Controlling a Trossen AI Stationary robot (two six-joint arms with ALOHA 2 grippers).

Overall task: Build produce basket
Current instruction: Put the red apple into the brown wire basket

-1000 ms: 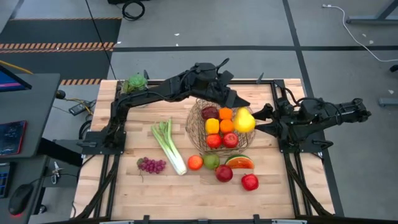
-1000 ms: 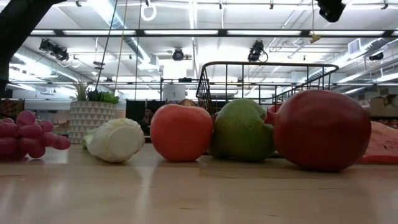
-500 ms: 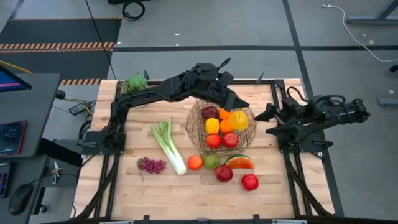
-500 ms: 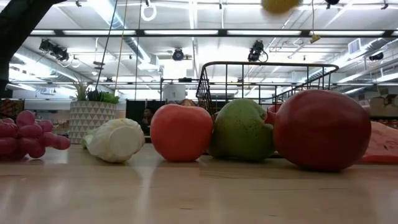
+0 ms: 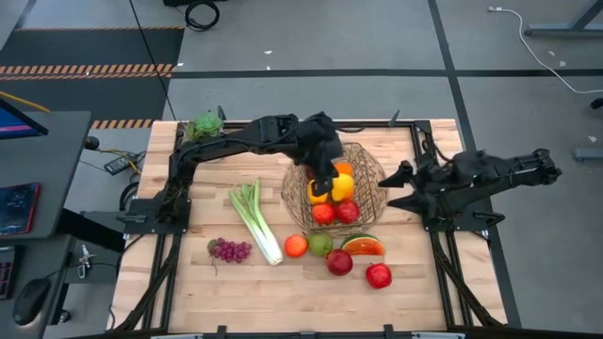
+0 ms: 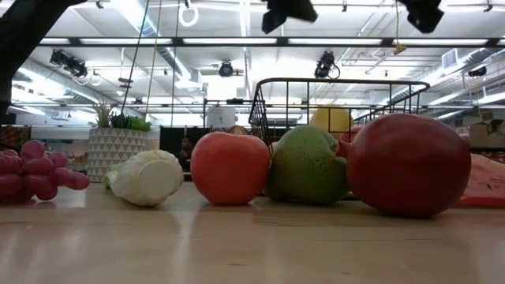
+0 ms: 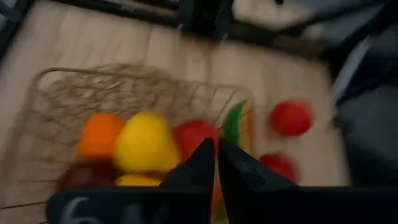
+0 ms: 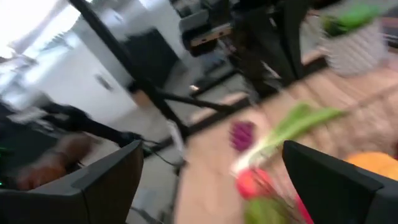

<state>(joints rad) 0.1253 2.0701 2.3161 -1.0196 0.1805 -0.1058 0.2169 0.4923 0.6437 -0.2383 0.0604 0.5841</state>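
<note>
- Mid-table, toward the far edge: basket, round wire weave, loaded with a yellow pepper, an orange and two red apples along its near rim.
- Directly over that basket: left gripper, fingers pinched together, carrying nothing, tips aimed down among the fruit.
- Just in front of the basket, loose on the wood: another orange, green pear, watermelon slice, plus two more red apples nearer the front edge.
- Off to the basket's left: leek lying slantwise, purple grapes beside its root end.
- Over at the basket's right, clear of the rim: right gripper, fingers spread wide, empty, pointing toward the basket.
- Back left corner: potted plant, well apart from everything else.
</note>
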